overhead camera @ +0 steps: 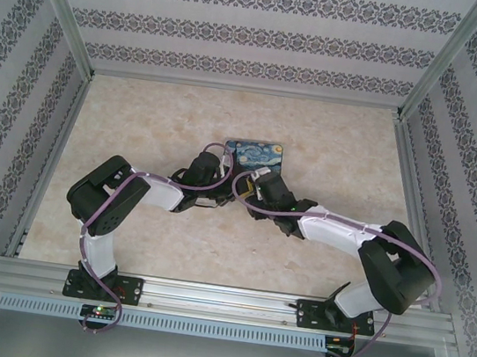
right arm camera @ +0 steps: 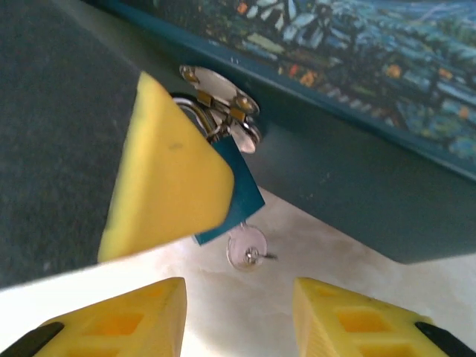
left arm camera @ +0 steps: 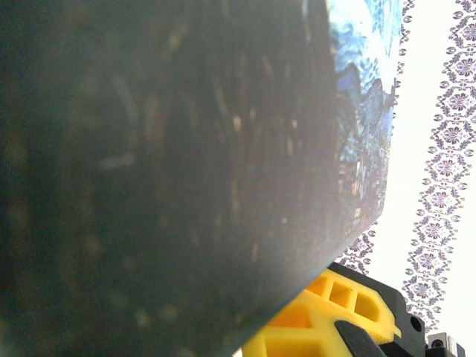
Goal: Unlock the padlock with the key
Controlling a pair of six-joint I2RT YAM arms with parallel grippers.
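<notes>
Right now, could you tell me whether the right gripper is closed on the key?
No, the right gripper is open with nothing between its fingers, short of the key hanging under the padlock.

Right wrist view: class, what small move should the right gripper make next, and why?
Probably ease the right gripper forward until its open fingers straddle the key, then close. The key's silvery head already sticks out below the blue padlock hanging on the hasp of the box, just ahead of the gap and ungripped; another yellow finger rests against the padlock.
</notes>
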